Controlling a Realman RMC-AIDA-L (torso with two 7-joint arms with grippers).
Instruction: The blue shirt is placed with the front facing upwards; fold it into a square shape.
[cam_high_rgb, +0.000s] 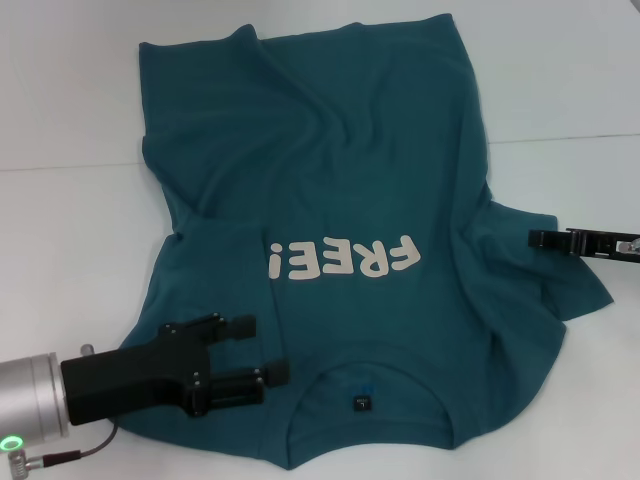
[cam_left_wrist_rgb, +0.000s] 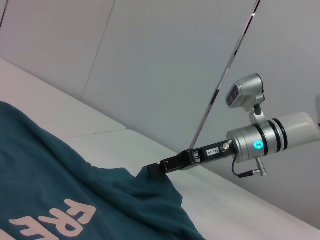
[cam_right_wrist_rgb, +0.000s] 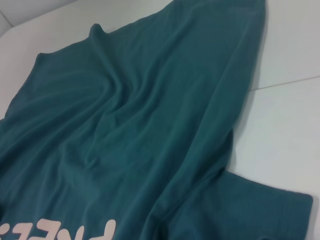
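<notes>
1. The blue shirt (cam_high_rgb: 340, 200) lies spread on the white worktop (cam_high_rgb: 70, 230), print side up. Its collar is at the lower middle of the head view, its hem at the top, and the cream "FREE!" lettering (cam_high_rgb: 340, 261) sits across the centre.
2. It is not flat. Diagonal creases run across the body, and the sleeve at centre left of the frame appears already tucked inward over the chest.
3. Handling, as a judgement: the cloth looks soft, light and limp. It should drape and wrinkle rather than hold a crease, and a lifted edge will likely drag the rest along. Doubled spots such as the sleeve hem, shoulder seam or collar rim should offer the firmest hold.
4. The left pincer (cam_high_rgb: 265, 350) is at lower left of the head view, over the shoulder area beside the collar. Its fingers stand apart, with nothing visibly between them.
5. The right pincer (cam_high_rgb: 540, 238) is at the right edge of the head view, its tip at the other sleeve. In the left wrist view (cam_left_wrist_rgb: 156, 168) its tip meets a raised peak of cloth, so it appears to be still closing on the sleeve.
6. A seam line (cam_high_rgb: 560, 138) crosses the worktop at upper right. Nothing else lies around the shirt, and only its own wrinkles hinder a clean fold.
</notes>
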